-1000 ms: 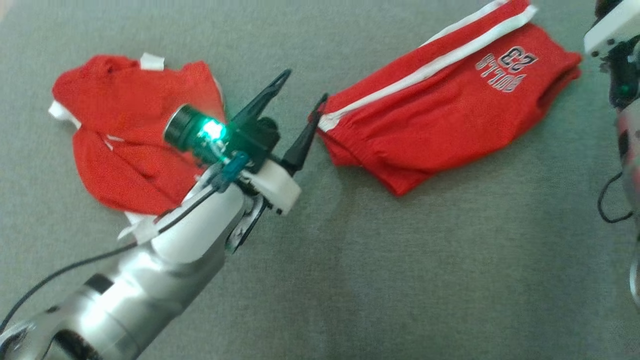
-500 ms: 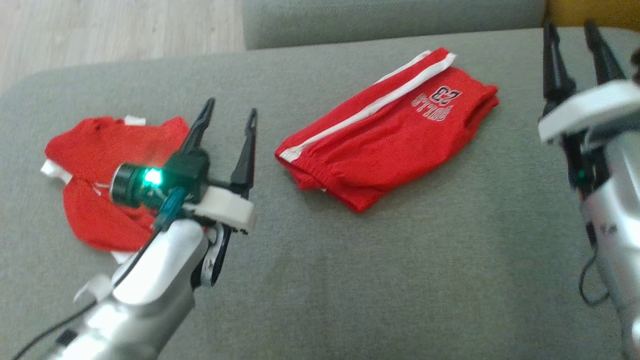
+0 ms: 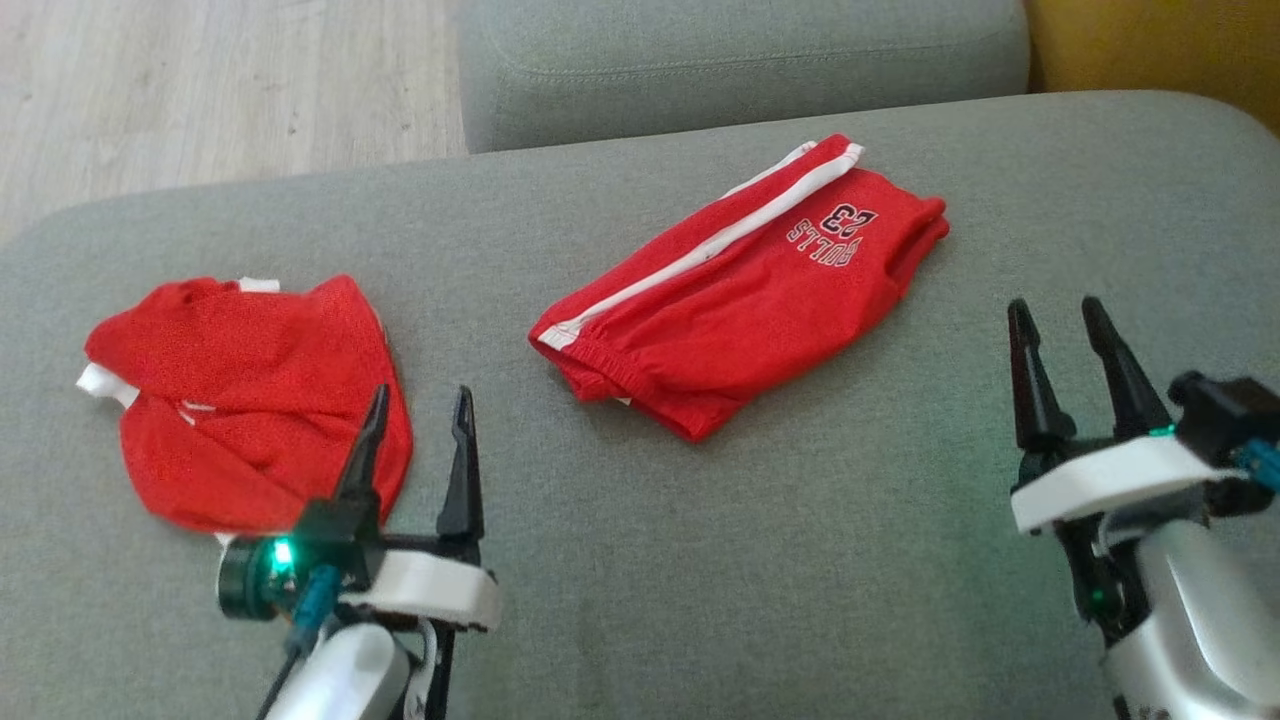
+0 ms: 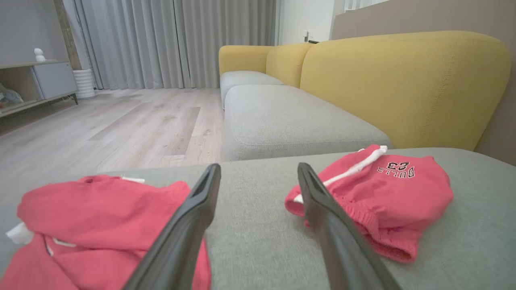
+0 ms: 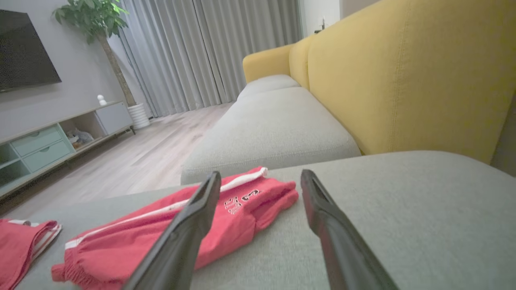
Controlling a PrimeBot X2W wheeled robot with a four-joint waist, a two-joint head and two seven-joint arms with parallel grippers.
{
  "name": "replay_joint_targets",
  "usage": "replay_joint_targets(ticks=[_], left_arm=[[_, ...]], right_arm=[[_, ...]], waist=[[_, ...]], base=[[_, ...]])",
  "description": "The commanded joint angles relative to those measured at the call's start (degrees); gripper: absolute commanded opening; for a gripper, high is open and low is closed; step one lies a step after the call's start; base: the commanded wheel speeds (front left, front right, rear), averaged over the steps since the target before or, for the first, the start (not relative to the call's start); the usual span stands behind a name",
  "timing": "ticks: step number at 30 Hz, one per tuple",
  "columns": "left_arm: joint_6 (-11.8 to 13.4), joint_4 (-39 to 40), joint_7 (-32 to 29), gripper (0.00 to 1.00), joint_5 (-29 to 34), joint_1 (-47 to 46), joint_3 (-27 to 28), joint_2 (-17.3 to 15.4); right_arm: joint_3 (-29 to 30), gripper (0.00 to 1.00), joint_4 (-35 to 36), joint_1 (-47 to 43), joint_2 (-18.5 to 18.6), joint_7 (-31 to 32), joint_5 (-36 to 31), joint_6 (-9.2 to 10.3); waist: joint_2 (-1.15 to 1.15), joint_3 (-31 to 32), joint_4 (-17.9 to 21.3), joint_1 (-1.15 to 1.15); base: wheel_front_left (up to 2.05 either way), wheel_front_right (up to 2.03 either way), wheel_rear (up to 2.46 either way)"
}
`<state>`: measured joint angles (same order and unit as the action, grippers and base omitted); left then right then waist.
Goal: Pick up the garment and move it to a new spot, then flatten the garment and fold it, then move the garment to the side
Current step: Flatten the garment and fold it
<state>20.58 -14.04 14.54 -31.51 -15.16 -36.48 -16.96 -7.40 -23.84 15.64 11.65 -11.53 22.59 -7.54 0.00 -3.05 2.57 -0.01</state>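
Lying on the grey sofa seat (image 3: 760,580), the crumpled red garment (image 3: 240,400) is at the near left, the folded red shorts (image 3: 730,300) further back, middle. Both look soft, light, floppy; best to pinch an edge. Left fingers (image 3: 462,470) and right fingers (image 3: 1030,385) stand apart, holding nothing.

We are in a home, in its living room. We look along a long sofa (image 4: 282,121) with grey seats and mustard-yellow backrests (image 4: 403,88). A pale wood-plank floor (image 4: 121,129) runs beside it to full-length grey curtains (image 4: 173,40) across the far wall. Against the side wall we see a low media cabinet (image 5: 80,121) with open shelves and pale green drawers (image 5: 36,147), a dark flat television (image 5: 24,52) mounted above it, and a leafy plant (image 5: 90,18) in a ribbed white pot (image 5: 139,114) in the corner.
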Motion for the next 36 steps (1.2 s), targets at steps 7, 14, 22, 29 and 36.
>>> replay_joint_targets(ticks=[7,14,22,29,36], left_arm=[[-3.9,2.0,0.5,1.0,5.3,-1.5,5.5,1.7],[-6.8,0.4,0.5,1.0,7.9,-3.9,6.3,3.4],[-9.7,-1.3,0.5,1.0,10.1,-6.4,7.2,6.2],[-11.8,-2.4,0.5,1.0,12.0,-7.7,8.4,8.4],[-13.3,-3.3,0.5,1.0,13.9,-8.8,10.5,10.1]], right_arm=[[3.3,1.0,8.0,0.4,-1.2,5.4,-4.5,0.05],[9.0,1.0,5.5,10.4,-2.6,15.3,-8.4,0.05],[19.9,1.0,-9.7,24.8,-3.5,26.3,-14.3,0.05],[30.0,1.0,-22.1,32.3,-1.6,29.0,-25.1,0.05],[31.8,1.0,-30.9,36.0,-1.4,29.2,-29.3,0.05]], waist=[[0.0,-3.5,-1.8,0.01],[0.0,-9.6,-5.0,0.01],[0.0,-14.6,-10.0,0.01],[0.0,-17.2,-13.1,0.01],[0.0,-18.5,-13.8,0.01]], base=[[0.0,0.0,0.0],[0.0,0.0,0.0],[0.0,0.0,0.0],[0.0,0.0,0.0],[0.0,0.0,0.0]])
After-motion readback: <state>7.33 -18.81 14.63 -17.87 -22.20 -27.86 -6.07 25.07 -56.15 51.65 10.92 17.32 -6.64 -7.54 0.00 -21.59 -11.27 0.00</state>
